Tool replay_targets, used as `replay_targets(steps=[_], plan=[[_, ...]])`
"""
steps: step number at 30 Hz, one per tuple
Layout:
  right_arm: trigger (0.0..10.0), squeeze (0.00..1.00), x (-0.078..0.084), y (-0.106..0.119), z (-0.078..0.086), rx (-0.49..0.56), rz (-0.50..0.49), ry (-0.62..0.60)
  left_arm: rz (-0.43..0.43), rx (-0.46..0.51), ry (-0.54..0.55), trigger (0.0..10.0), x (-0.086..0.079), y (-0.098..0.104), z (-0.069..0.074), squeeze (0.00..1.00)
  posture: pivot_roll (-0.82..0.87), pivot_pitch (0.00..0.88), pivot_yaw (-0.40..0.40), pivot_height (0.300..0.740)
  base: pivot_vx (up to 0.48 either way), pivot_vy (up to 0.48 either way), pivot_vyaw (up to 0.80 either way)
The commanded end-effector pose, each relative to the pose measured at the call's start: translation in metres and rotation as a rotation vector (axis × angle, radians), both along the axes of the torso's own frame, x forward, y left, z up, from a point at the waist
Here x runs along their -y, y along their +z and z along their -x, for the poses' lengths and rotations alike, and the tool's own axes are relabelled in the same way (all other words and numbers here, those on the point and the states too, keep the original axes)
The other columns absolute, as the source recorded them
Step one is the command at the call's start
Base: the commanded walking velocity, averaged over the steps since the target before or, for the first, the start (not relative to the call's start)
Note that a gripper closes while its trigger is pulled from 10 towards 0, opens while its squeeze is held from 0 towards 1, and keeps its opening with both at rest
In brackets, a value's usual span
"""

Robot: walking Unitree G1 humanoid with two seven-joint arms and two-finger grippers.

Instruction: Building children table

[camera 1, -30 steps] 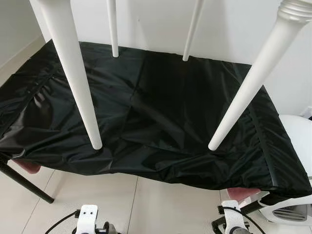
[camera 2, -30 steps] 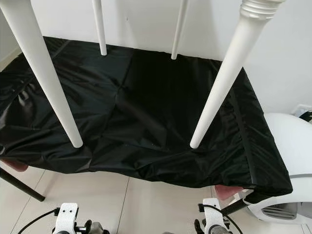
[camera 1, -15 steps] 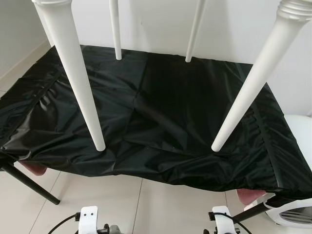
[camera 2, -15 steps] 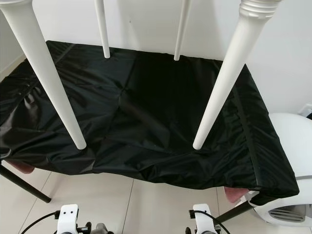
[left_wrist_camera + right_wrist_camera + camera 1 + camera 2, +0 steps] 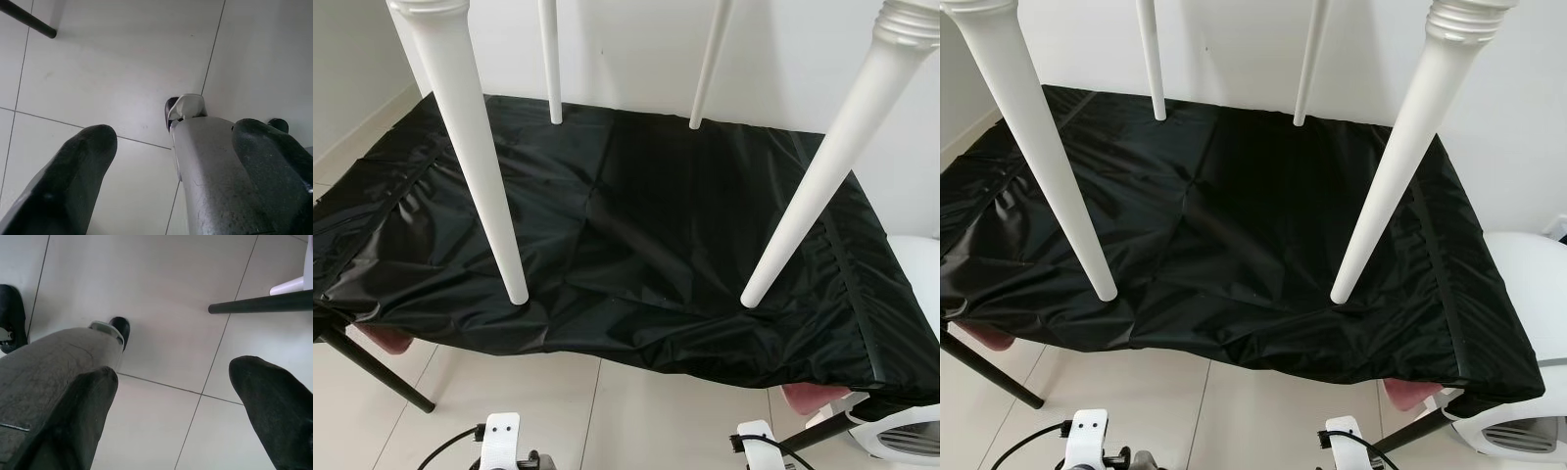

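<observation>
Four white tapered table legs stand on a black cloth (image 5: 646, 215) spread over a low surface: front left leg (image 5: 475, 166), front right leg (image 5: 822, 176), back left leg (image 5: 551, 69), back right leg (image 5: 708, 69). Their tops run out of the picture; a threaded collar shows on the front right one. Both arms hang low in front of the cloth's near edge. My left gripper (image 5: 171, 176) points at the tiled floor, open and holding nothing. My right gripper (image 5: 176, 416) is likewise open over the floor. Their white wrist parts (image 5: 499, 441) (image 5: 756, 446) peek in at the bottom edge.
A slanted black metal leg (image 5: 372, 367) holds up the covered surface at the near left. A white rounded appliance (image 5: 911, 431) sits on the floor at the right. Pink pieces (image 5: 386, 338) (image 5: 813, 397) show under the cloth's edge. A white wall stands behind.
The whole picture has shifted a little, so the camera moved. The white legs and the cloth keep their places. Both grippers still hang open.
</observation>
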State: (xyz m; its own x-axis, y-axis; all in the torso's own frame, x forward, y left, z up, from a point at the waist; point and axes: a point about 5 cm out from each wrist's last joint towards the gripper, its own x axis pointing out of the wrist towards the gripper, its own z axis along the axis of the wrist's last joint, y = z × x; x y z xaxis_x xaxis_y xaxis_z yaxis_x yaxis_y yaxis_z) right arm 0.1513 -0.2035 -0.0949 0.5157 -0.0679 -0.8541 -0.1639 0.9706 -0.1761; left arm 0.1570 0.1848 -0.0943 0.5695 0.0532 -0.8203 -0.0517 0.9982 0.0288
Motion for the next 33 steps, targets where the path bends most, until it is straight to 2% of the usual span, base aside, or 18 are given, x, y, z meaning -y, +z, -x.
replay_targets(steps=[1,12,16,24,33], plan=[[10.0,0.0,-0.001,-0.005,0.011,-0.045,0.005,0.007,0.005,-0.061,0.015,10.0,0.002,-0.006,0.012,0.0,0.06,0.0,-0.075,0.74,0.0,0.0,0.0],[10.0,0.0,0.0,-0.006,0.015,-0.064,0.013,0.014,0.002,-0.063,0.022,10.0,-0.001,-0.006,0.013,0.0,0.06,0.0,-0.072,0.74,0.0,0.0,0.0],[10.0,0.0,0.004,-0.007,0.019,-0.081,0.026,0.016,-0.007,-0.061,0.051,10.0,-0.017,-0.004,0.013,0.0,0.06,0.0,-0.07,0.74,0.0,0.0,0.0],[10.0,0.0,0.006,-0.006,0.018,-0.08,0.031,0.016,0.008,-0.066,0.047,10.0,-0.002,-0.006,0.013,0.0,0.06,0.0,-0.073,0.74,0.0,0.0,0.0],[10.0,0.0,0.007,-0.007,0.022,-0.088,0.04,0.02,-0.011,-0.063,0.049,10.0,-0.02,-0.002,0.01,0.0,0.06,0.0,-0.08,0.74,0.0,0.0,0.0]])
